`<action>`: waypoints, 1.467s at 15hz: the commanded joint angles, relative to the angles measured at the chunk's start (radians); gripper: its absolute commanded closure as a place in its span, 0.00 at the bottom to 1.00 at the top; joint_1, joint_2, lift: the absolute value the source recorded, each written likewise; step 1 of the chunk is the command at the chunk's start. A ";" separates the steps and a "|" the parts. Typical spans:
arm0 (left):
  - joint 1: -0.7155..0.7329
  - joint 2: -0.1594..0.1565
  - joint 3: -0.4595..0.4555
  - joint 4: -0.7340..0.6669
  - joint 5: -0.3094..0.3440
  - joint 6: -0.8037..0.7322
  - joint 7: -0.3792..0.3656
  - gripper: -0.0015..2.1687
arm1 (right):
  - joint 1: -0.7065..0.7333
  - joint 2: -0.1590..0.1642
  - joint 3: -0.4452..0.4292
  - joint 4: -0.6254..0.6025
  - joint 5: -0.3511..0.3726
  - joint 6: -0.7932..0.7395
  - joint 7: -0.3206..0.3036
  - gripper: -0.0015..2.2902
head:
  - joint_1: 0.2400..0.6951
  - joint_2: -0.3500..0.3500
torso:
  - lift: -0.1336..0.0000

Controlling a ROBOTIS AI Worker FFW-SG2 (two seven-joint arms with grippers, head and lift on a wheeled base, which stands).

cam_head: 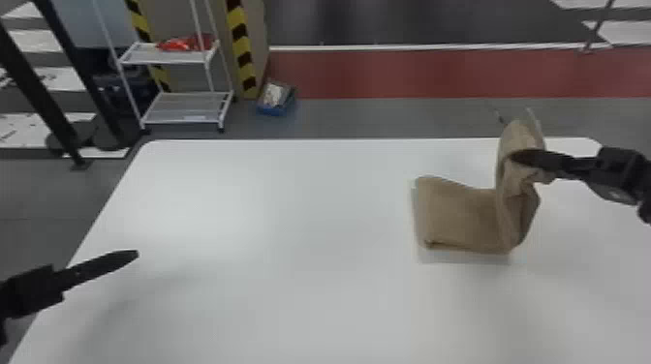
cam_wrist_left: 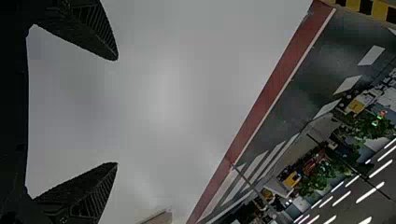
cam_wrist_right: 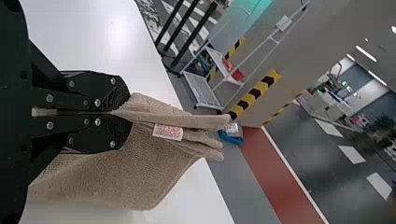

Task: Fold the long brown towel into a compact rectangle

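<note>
**Plain brown cloth towel [cam_head: 457,213], one end raised from a white table by the robot's black right gripper [cam_head: 516,156]**

A broad, smooth white table [cam_head: 290,218] with rounded far corners stretches across the scene. The towel is on its right side, towards the far half. Its left portion lies flat on the tabletop in a roughly square patch; its right portion stands up in a loose, bent column of cloth.

The right arm comes in from the right edge. Its gripper is clamped on the upper part of that column, and in the right wrist view the towel is pinched between the two flat fingers. Layers of cloth bunch beyond the fingertips, where a small white label with red print [cam_wrist_right: 167,132] sticks out.

The black left gripper [cam_head: 136,252] is above the table's near left side, well apart from the towel. The left wrist view shows its two fingers spread wide, with nothing between them.

Beyond the table, at the far left, stands a white metal rack [cam_head: 186,107] with a red item [cam_head: 181,44] on its upper shelf. A small blue box [cam_head: 277,111] sits on the grey floor to its right, near a wide red floor strip [cam_head: 426,77].
</note>
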 commanded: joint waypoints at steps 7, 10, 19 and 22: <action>0.003 -0.003 0.006 0.000 -0.001 -0.007 0.001 0.04 | 0.076 0.037 0.188 -0.027 0.055 0.006 0.000 0.58 | 1.00 0.79 | 0.07; -0.002 -0.004 -0.010 0.010 -0.003 -0.016 0.006 0.04 | 0.079 0.038 0.217 -0.027 0.076 0.000 -0.015 0.58 | 1.00 0.80 | 0.07; -0.011 -0.004 -0.007 0.011 -0.003 -0.019 0.006 0.04 | 0.093 0.073 0.228 -0.001 -0.082 -0.067 -0.012 0.02 | 1.00 0.88 | 0.07; -0.011 -0.004 -0.008 0.013 -0.004 -0.019 0.006 0.04 | 0.089 0.080 0.176 0.025 -0.149 -0.129 -0.071 0.03 | 1.00 0.88 | 0.07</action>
